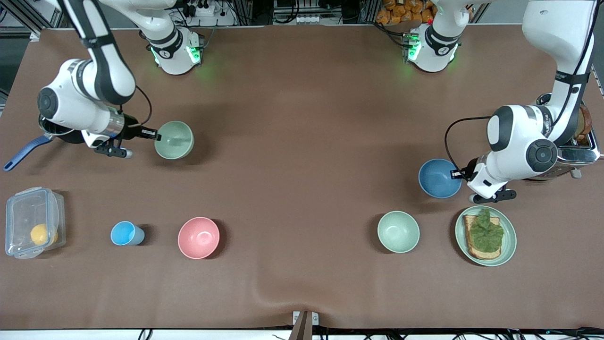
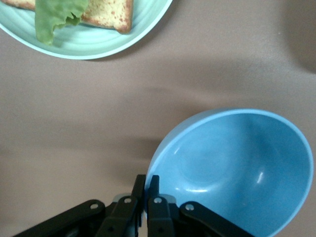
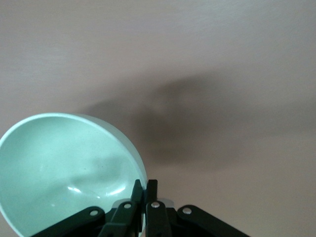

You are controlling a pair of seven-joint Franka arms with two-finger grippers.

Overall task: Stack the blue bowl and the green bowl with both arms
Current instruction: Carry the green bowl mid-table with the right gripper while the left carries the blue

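Observation:
The pale green bowl (image 1: 174,140) hangs toward the right arm's end of the table. My right gripper (image 1: 158,137) is shut on its rim. In the right wrist view the fingers (image 3: 139,190) pinch the rim of the green bowl (image 3: 64,168), one inside and one outside, and its shadow falls apart from it on the cloth. The blue bowl (image 1: 440,178) is at the left arm's end. My left gripper (image 1: 456,174) is shut on its rim. The left wrist view shows the blue bowl (image 2: 232,168) tilted, with its rim between the fingertips (image 2: 154,183).
Nearer the camera stand a mint-green bowl (image 1: 398,231), a plate (image 1: 508,238) with toast and lettuce, a pink bowl (image 1: 198,237), a light-blue cup (image 1: 126,233) and a clear lidded box (image 1: 33,229). A blue-handled pan (image 1: 23,153) and a toaster (image 1: 578,151) sit at the table's two ends.

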